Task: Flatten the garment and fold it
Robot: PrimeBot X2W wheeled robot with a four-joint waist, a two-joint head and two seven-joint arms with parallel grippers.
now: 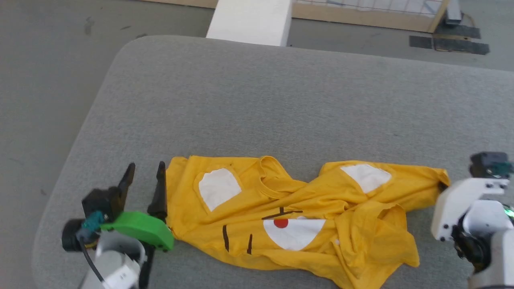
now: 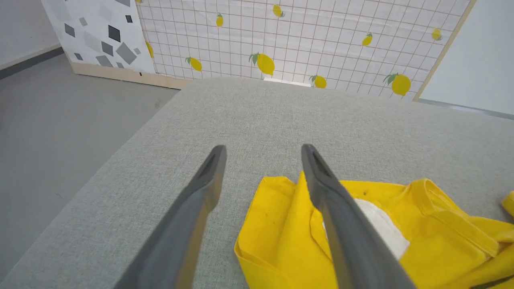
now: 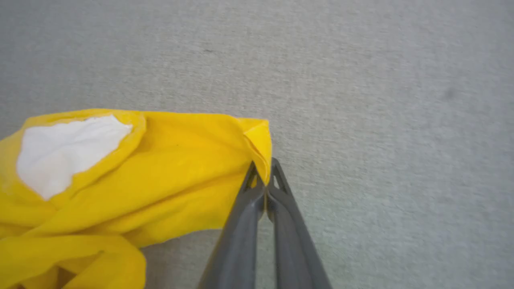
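1 shirt (image 1: 329, 200), crumpled, near the front edge of 1 grey table (image 1: 281, 100) | showing: 2 white patches (image 1: 219, 186), 1 white muzzle (image 1: 295, 235), 1 red dot (image 1: 280, 223) | left gripper (image 1: 145, 168) spread wide at shirt's left edge | right gripper (image 3: 263, 172) pinched tight on shirt's right corner
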